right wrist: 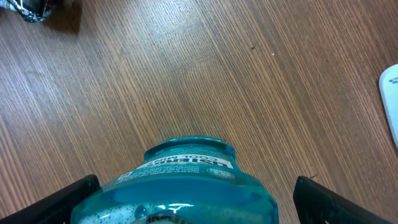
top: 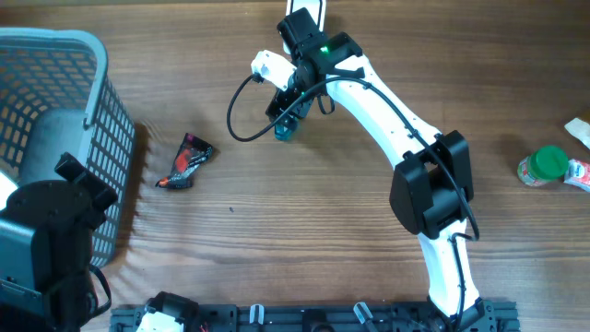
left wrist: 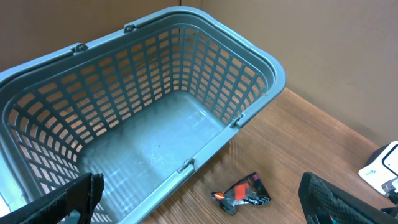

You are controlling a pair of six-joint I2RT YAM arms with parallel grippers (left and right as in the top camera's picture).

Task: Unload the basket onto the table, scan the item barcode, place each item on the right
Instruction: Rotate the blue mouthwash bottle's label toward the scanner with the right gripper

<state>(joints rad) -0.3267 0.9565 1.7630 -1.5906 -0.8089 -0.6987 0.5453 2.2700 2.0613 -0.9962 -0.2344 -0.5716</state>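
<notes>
Up toward the middle of the bench's (top: 304, 231) back edge, the right gripper (top: 288, 118) has its fingers spread wide on either side of a teal mouthwash bottle (right wrist: 186, 177). Bare wood shows between the bottle and at least one finger, so I'd call it bracketed, not gripped. The placing makes sense to me: the white barcode scanner (top: 317, 11) lies just beside it, closer to the back edge, so the bottle would need only a short carry and a turn to show its code. The label faces the wrist camera, but I can't find a barcode on it. The right arm's black cable (top: 235, 124) loops above the wood just left of the bottle and could snag a low move. The left gripper (left wrist: 199, 186) hangs equally wide and empty above the grey basket (left wrist: 124, 81) at the left edge — out of the way. A crumpled snack packet (top: 184, 161) lies between basket and bottle, and a green-lidded jar (top: 544, 166) sits well apart near the right edge.
</notes>
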